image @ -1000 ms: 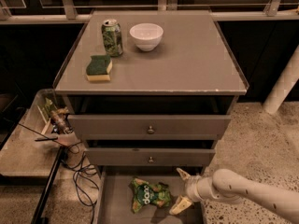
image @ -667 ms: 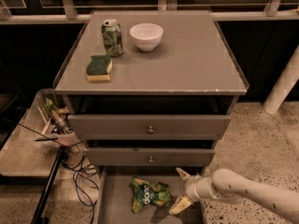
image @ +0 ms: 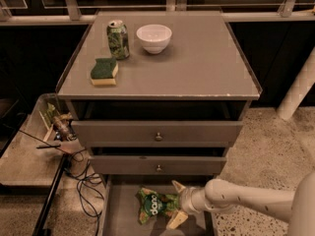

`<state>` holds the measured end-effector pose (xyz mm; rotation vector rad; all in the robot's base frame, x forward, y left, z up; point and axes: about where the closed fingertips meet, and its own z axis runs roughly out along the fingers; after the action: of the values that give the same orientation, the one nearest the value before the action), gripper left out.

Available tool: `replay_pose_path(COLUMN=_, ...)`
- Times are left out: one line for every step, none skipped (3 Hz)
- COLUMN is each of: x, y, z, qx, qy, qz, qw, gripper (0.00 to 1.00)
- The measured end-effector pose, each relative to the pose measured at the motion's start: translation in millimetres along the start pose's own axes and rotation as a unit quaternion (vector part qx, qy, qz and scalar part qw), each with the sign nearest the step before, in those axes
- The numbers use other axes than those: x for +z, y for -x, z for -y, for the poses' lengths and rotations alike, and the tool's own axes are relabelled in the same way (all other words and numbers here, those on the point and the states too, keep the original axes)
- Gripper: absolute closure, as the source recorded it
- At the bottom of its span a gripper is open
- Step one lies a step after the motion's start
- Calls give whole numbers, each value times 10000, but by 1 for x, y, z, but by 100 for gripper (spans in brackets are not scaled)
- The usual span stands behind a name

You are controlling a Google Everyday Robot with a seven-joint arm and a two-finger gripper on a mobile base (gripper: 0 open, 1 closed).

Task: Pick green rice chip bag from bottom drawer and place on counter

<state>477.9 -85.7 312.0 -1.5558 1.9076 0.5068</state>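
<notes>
Presently, green rice chip bag (image: 153, 204): lying in bottom drawer (image: 120, 216)
gripper (image: 178, 203): fingers spread, unclenched, at bag's right edge
counter (image: 197, 68): holds can (image: 118, 39), bowl (image: 154, 37), sponge (image: 104, 72)

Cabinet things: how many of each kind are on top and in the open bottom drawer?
Soda can: 1
Bowl: 1
Sponge: 1
Green rice chip bag: 1
Total: 4
The gripper is open in the bottom drawer, at the bag's right end.
</notes>
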Motion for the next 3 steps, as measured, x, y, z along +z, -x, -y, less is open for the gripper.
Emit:
replay_pose_path(x=33, y=-7, z=-2, qx=116, qy=60, qz=-2, qw=9999, gripper=0)
replay_pose_path(x=57, y=-13, z=-5, qx=214, qy=30, qz=52, qw=9998, gripper=0)
replay_pose_path(x=85, y=-24, z=-7, qx=250, qy=-123, qz=74, qw=9996, gripper=0)
